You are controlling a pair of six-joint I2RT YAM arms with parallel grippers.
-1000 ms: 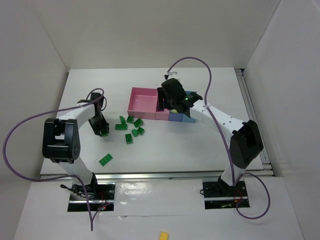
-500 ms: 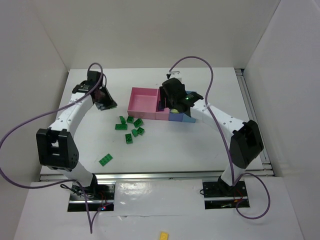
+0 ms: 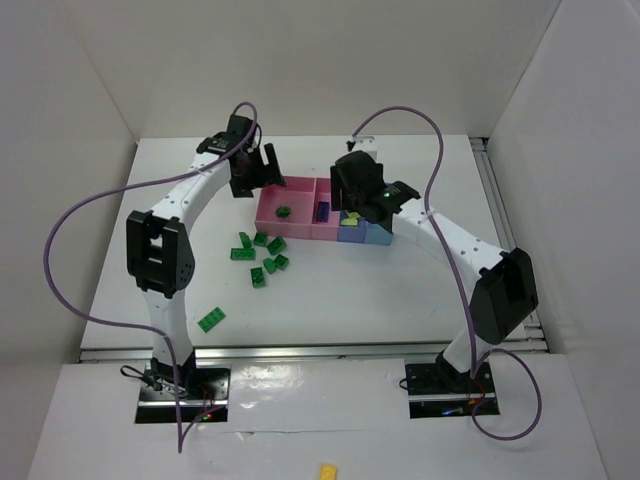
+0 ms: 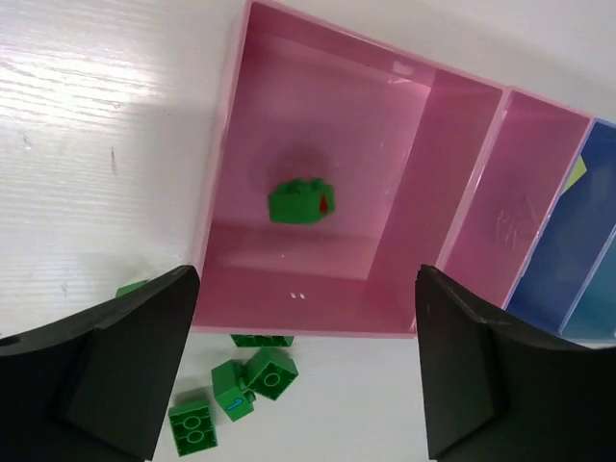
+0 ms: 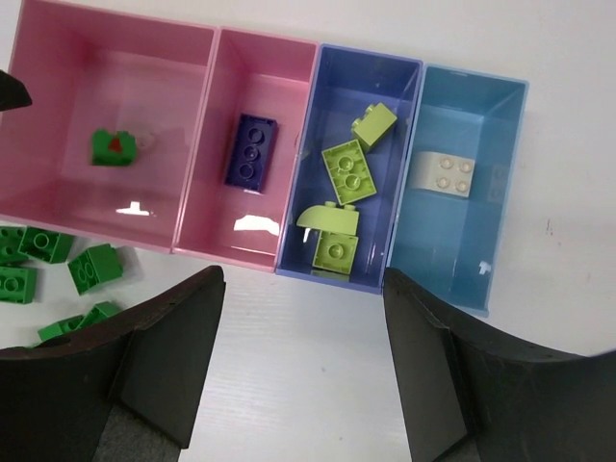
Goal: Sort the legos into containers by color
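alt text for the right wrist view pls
Four joined bins from above, framed by the open right gripper: a green brick in the wide pink bin, a purple brick in the narrow pink bin, yellow-green bricks in the blue bin, a beige brick in the light-blue bin. More green bricks lie on the table, lower left.

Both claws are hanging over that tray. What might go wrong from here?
The loose green bricks lie bunched beside the tray, so the left claw may pinch two at once or shove the tray. The right claw hovers over the same tray, so the arms might bump. A lone green brick lies apart, nearer the left arm's base, perhaps an awkward reach.
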